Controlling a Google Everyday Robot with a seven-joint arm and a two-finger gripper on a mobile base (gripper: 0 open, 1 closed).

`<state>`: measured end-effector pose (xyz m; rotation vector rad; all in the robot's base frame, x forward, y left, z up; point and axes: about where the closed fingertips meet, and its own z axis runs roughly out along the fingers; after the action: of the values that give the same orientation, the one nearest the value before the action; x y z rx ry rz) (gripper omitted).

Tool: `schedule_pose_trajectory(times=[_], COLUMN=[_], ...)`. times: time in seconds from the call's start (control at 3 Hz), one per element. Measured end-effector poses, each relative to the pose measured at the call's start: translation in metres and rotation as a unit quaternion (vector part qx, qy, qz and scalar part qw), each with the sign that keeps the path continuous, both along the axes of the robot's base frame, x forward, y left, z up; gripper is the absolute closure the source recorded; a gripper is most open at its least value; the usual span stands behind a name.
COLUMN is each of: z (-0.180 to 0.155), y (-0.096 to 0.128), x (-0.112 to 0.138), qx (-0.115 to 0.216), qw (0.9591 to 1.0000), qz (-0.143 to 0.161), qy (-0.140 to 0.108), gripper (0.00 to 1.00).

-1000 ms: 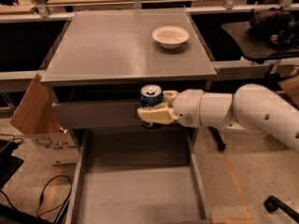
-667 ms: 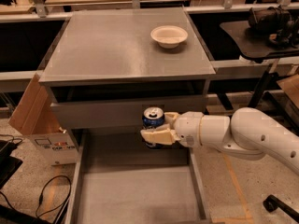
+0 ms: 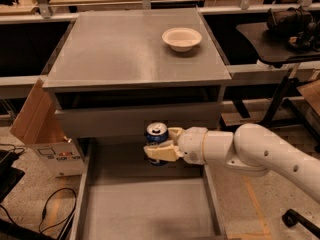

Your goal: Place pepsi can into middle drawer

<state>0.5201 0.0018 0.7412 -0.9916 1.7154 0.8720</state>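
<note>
My end effector reaches in from the right and pinches the pepsi can between its two tan fingers, one across the front of the can and one behind it. The can stands upright, silver top up. It hangs over the back part of the middle drawer, which is pulled out with its flat grey floor bare, and it sits just in front of the shut drawer front above. On the tabletop, well apart from the can, a white bowl rests near the far right corner. A cardboard box leans at the cabinet's left side.
</note>
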Motion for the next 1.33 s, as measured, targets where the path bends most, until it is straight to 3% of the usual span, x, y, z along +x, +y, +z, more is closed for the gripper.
schedule_pose_trajectory(times=[0.67, 1.33], z=[-0.138, -0.239], y=[0.085, 0.15], x=[-0.007, -0.02], qx=[0.033, 0.028], qw=[0.9983, 0.9954], qz=[0.044, 0.091], qy=[0.018, 0.004], gripper=[1.0, 1.0])
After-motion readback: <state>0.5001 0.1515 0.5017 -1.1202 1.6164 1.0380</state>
